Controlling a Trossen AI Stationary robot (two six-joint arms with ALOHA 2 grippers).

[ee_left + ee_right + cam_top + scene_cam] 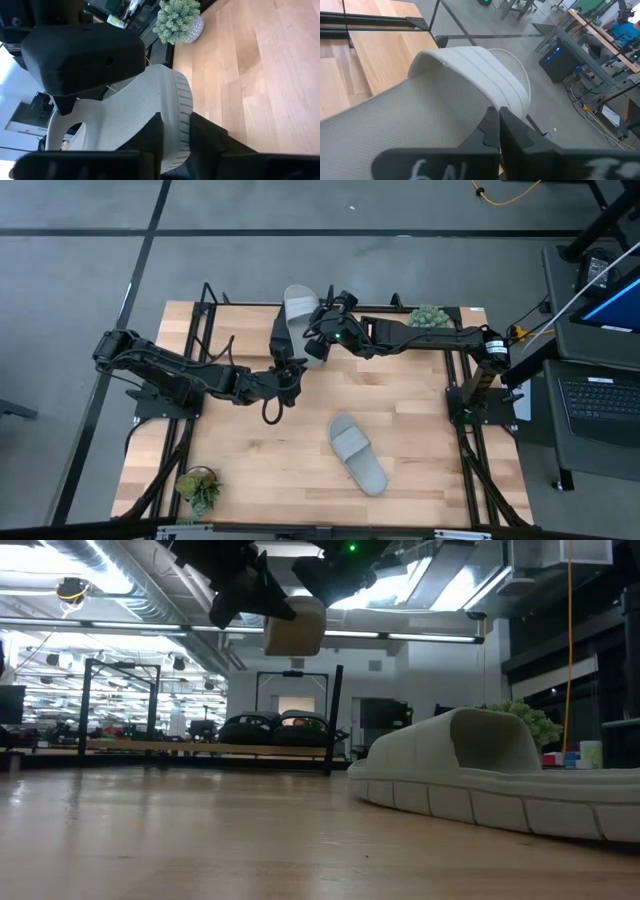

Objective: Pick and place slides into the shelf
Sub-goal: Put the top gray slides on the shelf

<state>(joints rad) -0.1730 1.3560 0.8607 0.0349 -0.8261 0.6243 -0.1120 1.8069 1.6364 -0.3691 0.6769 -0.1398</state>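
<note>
While the left gripper [291, 366] has its jaws closing on the heel rim of a pale grey slide [301, 317] raised over the tabletop's [420, 410] far edge, the right gripper [322, 330] pinches its side shut; light, stiff foam, best held by the rim.

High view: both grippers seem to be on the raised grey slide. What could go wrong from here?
1. The left gripper and right gripper both clamp the slide; moving apart could twist it loose.
2. The slide hangs partly past the table's far edge, so a drop may reach the floor.
3. The right arm lies close to the plant and could knock it.
</note>
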